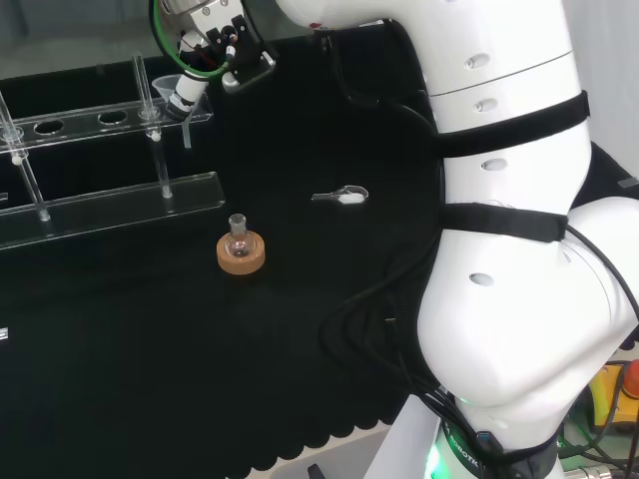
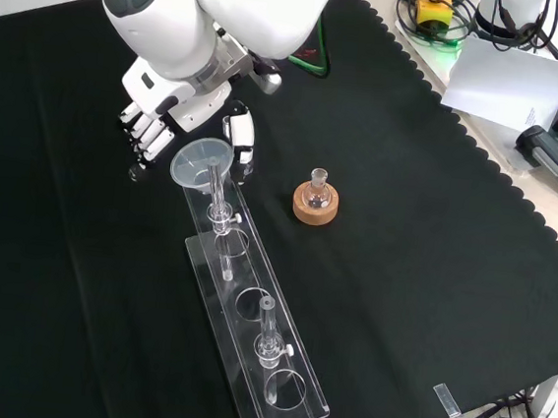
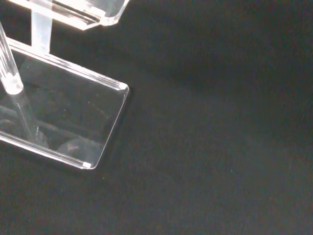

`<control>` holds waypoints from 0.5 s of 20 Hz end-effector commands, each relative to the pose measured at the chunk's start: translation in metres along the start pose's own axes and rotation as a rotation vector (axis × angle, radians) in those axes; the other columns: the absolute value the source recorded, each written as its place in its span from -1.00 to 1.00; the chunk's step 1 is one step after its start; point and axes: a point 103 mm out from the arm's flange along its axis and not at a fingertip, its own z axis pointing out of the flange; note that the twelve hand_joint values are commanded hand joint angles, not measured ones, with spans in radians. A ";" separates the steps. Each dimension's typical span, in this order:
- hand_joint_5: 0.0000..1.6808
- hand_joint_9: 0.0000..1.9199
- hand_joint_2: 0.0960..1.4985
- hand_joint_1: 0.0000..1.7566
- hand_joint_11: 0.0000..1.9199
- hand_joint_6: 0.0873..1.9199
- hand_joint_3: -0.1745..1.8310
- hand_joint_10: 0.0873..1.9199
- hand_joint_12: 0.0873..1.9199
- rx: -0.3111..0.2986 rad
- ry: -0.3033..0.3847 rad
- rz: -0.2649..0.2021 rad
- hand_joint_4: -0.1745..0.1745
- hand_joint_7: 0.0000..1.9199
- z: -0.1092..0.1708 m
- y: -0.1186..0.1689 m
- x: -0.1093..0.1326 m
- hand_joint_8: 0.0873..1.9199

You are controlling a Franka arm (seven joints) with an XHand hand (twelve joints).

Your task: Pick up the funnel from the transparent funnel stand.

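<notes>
Front view: funnel (image 2: 201, 162) is still sitting in the stand (image 2: 257, 335), its cone above the end hole nearest the arm, stem hanging down through the upper plate. Nothing is lifted yet. Hand (image 2: 158, 130) is hovering at the funnel's 10 o'clock, fingers (image 2: 147, 137) pointing down and reading as spread rather than curled, and thumb (image 2: 239, 138) is sitting at the cone's 1 o'clock. So the cone is lying between fingers and thumb, close, but I cannot tell whether any of them is touching it. Judgement: approach is nearly complete; closing on the cone, lifting the stem out of the hole and clearing the stand are all left.

Head view: funnel (image 1: 168, 88) is showing as a small clear cone just under the hand (image 1: 205, 45), at the stand's (image 1: 120, 205) right end.

Wrist view: the stand's base plate corner (image 3: 105, 122) and the upper plate's edge (image 3: 98, 12) are showing over bare cloth.

Room for moving: the stem is passing through the hole, so a straight upward pull looks like the safe exit; a sideways drag would probably catch the plate rim. The stand's posts are rising at the funnel's 5 o'clock in the front view. Flask on cork ring (image 2: 315, 202) is sitting at the funnel's 3 o'clock, well apart. Counter (image 2: 434, 244) beyond it is open cloth.
</notes>
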 end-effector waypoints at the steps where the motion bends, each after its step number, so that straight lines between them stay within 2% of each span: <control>1: -0.64 -0.54 -0.22 -0.48 -1.00 -1.00 -0.59 -0.27 0.51 -0.033 0.012 0.024 -0.04 -0.46 0.001 0.000 0.006 -0.47; 5: -0.40 -0.36 -0.20 -0.37 -1.00 -1.00 -0.50 -0.39 0.54 -0.068 0.026 0.029 -0.02 -0.21 0.000 -0.002 0.006 -0.56; 10: -0.23 -0.25 -0.22 -0.32 -1.00 -1.00 -0.40 -0.48 0.56 -0.091 0.043 0.028 0.00 -0.07 0.000 -0.003 0.002 -0.59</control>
